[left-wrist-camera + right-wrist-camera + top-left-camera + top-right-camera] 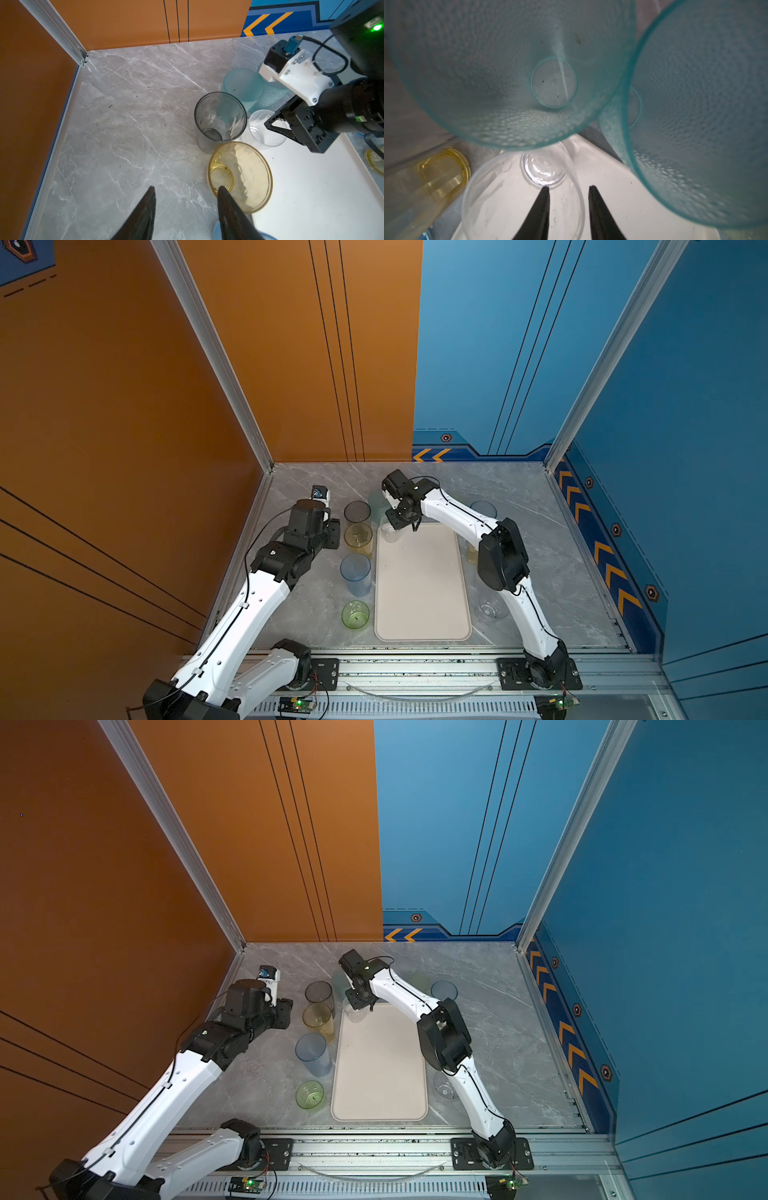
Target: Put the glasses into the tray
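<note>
Two frosted teal glasses sit nearest the lens in the right wrist view. The right gripper's jaws are parted a moderate way, one finger inside the mouth of the clear glass (544,172) and one outside. They straddle the wall with a gap on both sides, so we read it as pinching nothing.

That clear glass stands upright in the far left corner of the tray (424,593), and it is the only glass in there. The tray lies mid tabletop (540,531), closer to the near edge.

Outward from it:
- **Beyond the tray's far edge:** two frosted teal glasses (243,85).
- **Between the tray and the tabletop's left edge, far to near:** smoky grey glass (357,512), tall yellow glass (358,537), light blue glass (355,570), green glass (355,614).
- **Right of the tray:** second light blue glass (483,508), second yellow glass (471,556) half hidden by the right arm, and short clear glass (492,605).

We count one in the tray and nine out on the marble, and the arm may hide more. We judge the task early, with nearly all of it left.

Left gripper (186,187) has its jaws about half open and is empty. In its wrist view one fingertip overlaps the tall yellow glass's mouth and the other is over bare marble. We can't tell whether it touches the glass.
</note>
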Robot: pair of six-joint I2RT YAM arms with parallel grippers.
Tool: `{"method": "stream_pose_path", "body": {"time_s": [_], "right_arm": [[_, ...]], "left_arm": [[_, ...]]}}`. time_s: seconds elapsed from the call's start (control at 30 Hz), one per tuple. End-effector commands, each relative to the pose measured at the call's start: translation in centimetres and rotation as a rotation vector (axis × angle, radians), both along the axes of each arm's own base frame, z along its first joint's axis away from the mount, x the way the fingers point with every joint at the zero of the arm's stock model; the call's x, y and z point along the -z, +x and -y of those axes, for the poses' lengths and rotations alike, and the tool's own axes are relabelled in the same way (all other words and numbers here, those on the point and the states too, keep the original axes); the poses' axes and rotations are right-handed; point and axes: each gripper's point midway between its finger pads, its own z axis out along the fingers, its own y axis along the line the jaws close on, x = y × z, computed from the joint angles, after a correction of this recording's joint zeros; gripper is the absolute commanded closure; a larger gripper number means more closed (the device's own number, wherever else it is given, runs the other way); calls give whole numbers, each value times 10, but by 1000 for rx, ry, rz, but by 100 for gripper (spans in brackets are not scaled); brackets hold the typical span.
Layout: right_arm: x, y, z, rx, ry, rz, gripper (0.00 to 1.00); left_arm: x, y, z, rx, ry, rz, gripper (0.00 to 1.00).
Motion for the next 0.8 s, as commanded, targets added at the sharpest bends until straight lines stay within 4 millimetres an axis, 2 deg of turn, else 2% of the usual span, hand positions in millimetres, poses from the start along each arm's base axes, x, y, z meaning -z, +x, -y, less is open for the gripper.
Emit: {"method": "stream_pose_path", "body": {"time_s": [0.0,0.13,0.17,0.27,0.37,0.4,0.57,0.77], "right_arm": [[-47,15,10,40,100,98,63],[-74,15,20,55,162,164,55],[-90,15,23,60,190,198,53],[-115,14,33,67,250,246,48],[-125,4,44,69,275,249,47],[-130,1,47,68,280,255,47],[-145,-34,68,52,304,275,47],[-155,-73,106,86,336,318,44]], "left_arm": [[-7,-15,-3,-18,0,-7,51],[-5,-25,3,-14,9,-18,52],[-4,-27,6,-11,12,-24,52],[-2,-32,16,-2,37,-42,52],[8,-41,24,5,71,-85,54],[0,-41,29,9,65,-79,55],[6,-68,46,36,125,-137,57],[20,-104,52,10,133,-175,60]]}}
